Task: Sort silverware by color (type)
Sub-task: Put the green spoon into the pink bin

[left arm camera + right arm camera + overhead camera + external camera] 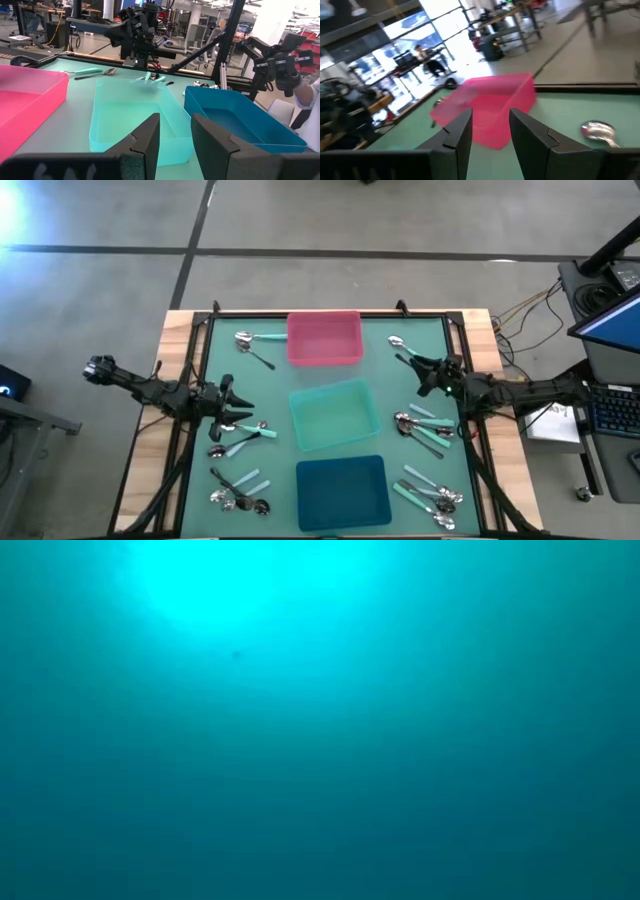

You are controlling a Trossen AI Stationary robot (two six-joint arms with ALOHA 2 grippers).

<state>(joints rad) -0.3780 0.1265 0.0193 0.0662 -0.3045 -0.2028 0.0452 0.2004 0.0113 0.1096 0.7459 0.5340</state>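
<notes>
Spoons lie in loose groups on the green table on both sides of the trays. In the high view the left groups are at far (pixel 252 345), middle (pixel 243 436) and near (pixel 240 492). The right groups are at far (pixel 399 347), middle (pixel 424 426) and near (pixel 430 490). My left gripper (pixel 242 404) (pixel 175 135) is open, just left of the mint tray (pixel 330 415) and above the middle left group. My right gripper (pixel 415 372) (pixel 491 132) is open near the far right spoons, facing the pink tray (pixel 490 107). One shiny bowl (pixel 597 131) shows beside it.
A pink tray (pixel 325 338), the mint tray and a dark-teal tray (pixel 342 490) stand in a row down the table's middle, with nothing seen inside them. A black frame (pixel 200 360) rims the table. The low view shows only a teal blur. A person's sleeve (pixel 307 100) is beyond the table.
</notes>
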